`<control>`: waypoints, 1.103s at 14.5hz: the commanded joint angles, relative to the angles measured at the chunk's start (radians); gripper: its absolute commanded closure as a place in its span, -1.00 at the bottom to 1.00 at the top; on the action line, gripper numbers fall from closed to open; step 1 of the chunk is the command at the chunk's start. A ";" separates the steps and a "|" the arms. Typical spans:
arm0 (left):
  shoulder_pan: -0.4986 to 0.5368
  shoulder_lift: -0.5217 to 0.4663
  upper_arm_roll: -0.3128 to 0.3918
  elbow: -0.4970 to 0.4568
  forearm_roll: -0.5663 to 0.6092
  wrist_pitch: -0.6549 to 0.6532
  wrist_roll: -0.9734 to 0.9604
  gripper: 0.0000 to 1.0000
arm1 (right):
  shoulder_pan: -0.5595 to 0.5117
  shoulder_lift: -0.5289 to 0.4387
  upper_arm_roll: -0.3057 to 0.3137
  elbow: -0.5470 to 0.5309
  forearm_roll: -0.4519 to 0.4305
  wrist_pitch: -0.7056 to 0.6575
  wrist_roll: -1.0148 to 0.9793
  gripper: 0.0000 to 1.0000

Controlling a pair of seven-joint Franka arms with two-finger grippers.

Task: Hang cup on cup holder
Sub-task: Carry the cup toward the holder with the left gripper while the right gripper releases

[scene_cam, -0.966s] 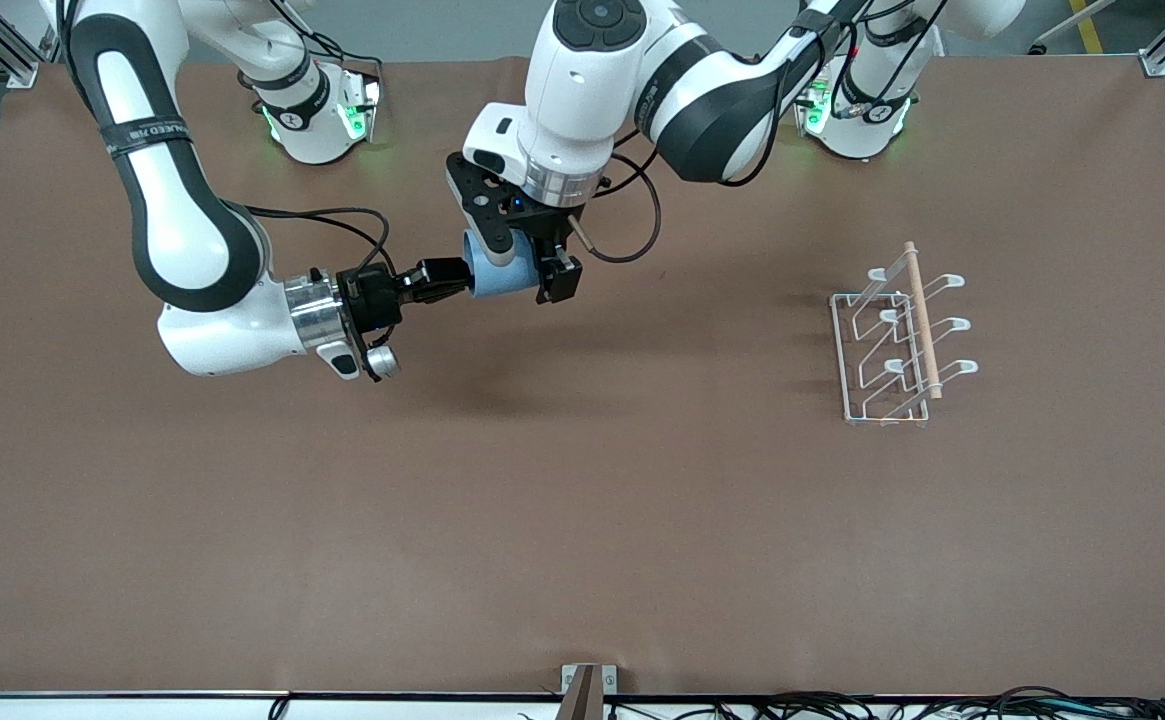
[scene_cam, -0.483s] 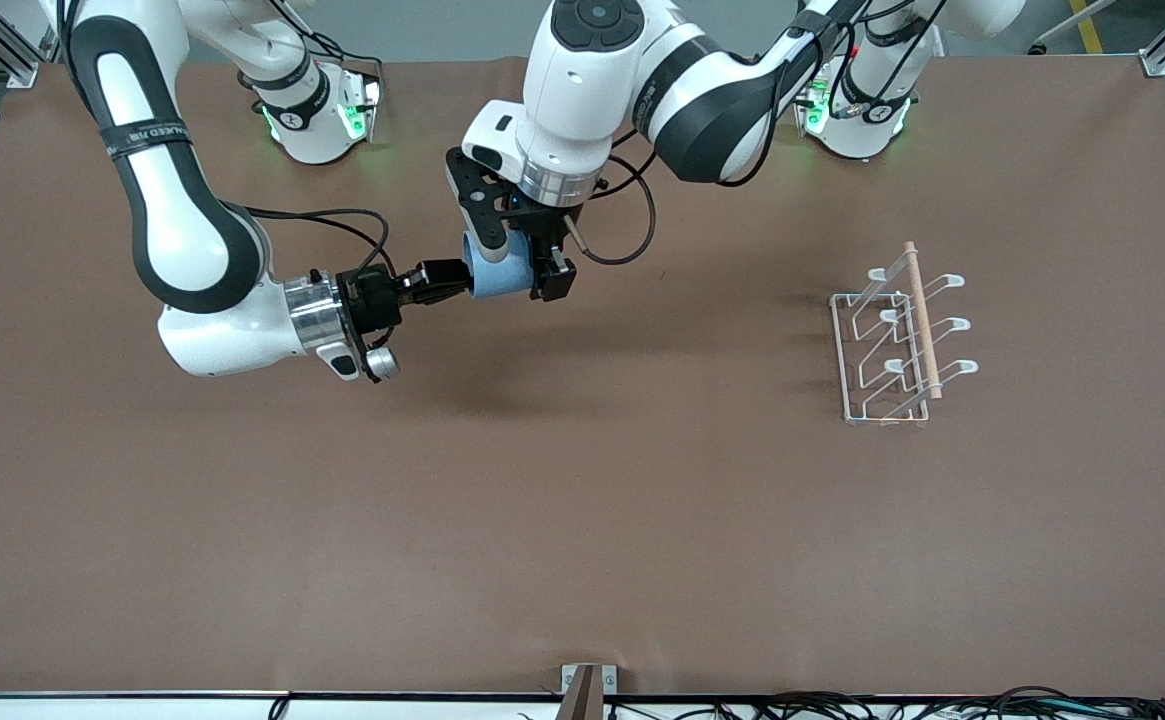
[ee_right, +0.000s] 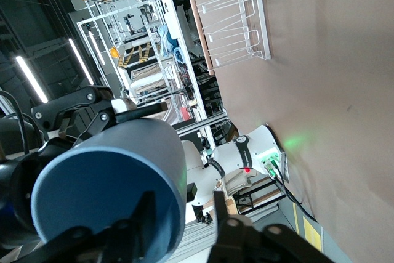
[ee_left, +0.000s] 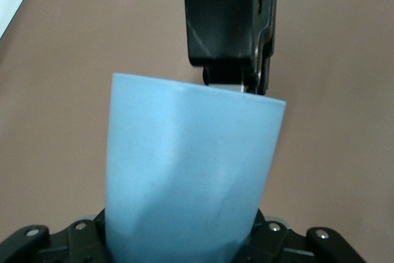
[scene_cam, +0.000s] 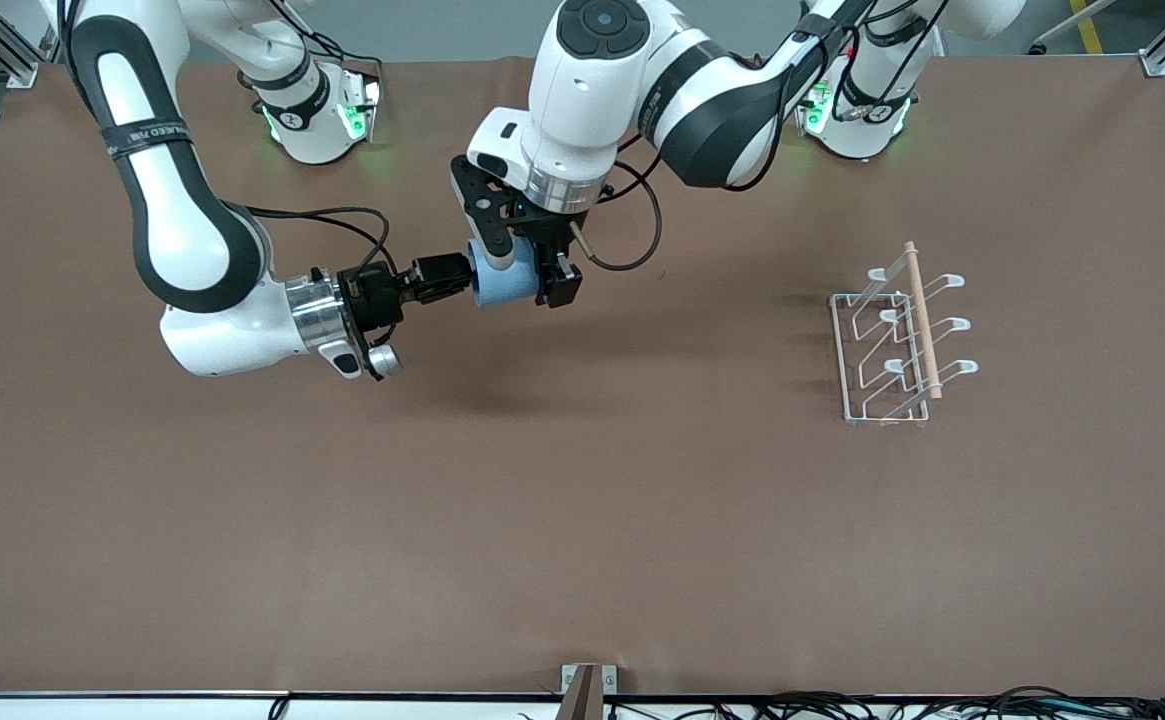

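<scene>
The light blue cup (scene_cam: 504, 283) hangs on its side above the table, its mouth turned toward my right gripper (scene_cam: 458, 277). My left gripper (scene_cam: 528, 274) reaches down from above and is shut on the cup's body (ee_left: 191, 177). In the right wrist view the right gripper (ee_right: 181, 221) stands open at the cup's rim (ee_right: 111, 183). One finger is inside the mouth and the other is outside, with a gap to the wall. The white wire cup holder (scene_cam: 892, 340) with its wooden dowel stands on the table toward the left arm's end, apart from both grippers.
Brown table cover (scene_cam: 582, 520) spreads out below the cup. The cup holder (ee_right: 231, 26) also shows in the right wrist view. Both arm bases stand along the table's edge farthest from the front camera.
My left gripper has shut on the cup. The right gripper's fingers have come apart from the cup's rim. The cup has shifted a little toward the left arm's end.
</scene>
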 commanded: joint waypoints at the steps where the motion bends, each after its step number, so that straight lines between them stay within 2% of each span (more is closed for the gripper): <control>1: 0.006 0.002 0.003 0.026 0.013 -0.047 0.003 -0.23 | -0.005 -0.016 -0.004 -0.010 0.016 -0.004 -0.013 -1.00; 4: 0.016 -0.025 0.018 0.026 0.018 -0.133 0.005 -0.23 | -0.013 -0.017 -0.007 -0.003 0.010 -0.002 -0.013 -1.00; 8: 0.121 -0.051 0.035 0.025 0.030 -0.283 0.118 -0.24 | -0.036 -0.017 -0.026 0.003 -0.013 0.024 -0.016 -1.00; 13: 0.226 -0.088 0.034 0.025 0.206 -0.550 0.317 -0.24 | -0.091 -0.031 -0.035 -0.006 -0.200 0.174 -0.011 -1.00; 15: 0.268 -0.113 0.037 0.016 0.222 -0.628 0.379 -0.24 | -0.108 -0.036 -0.038 -0.004 -0.319 0.229 -0.005 -1.00; 16: 0.271 -0.120 0.035 0.011 0.280 -0.661 0.396 -0.24 | -0.126 -0.037 -0.049 -0.001 -0.379 0.252 -0.007 -1.00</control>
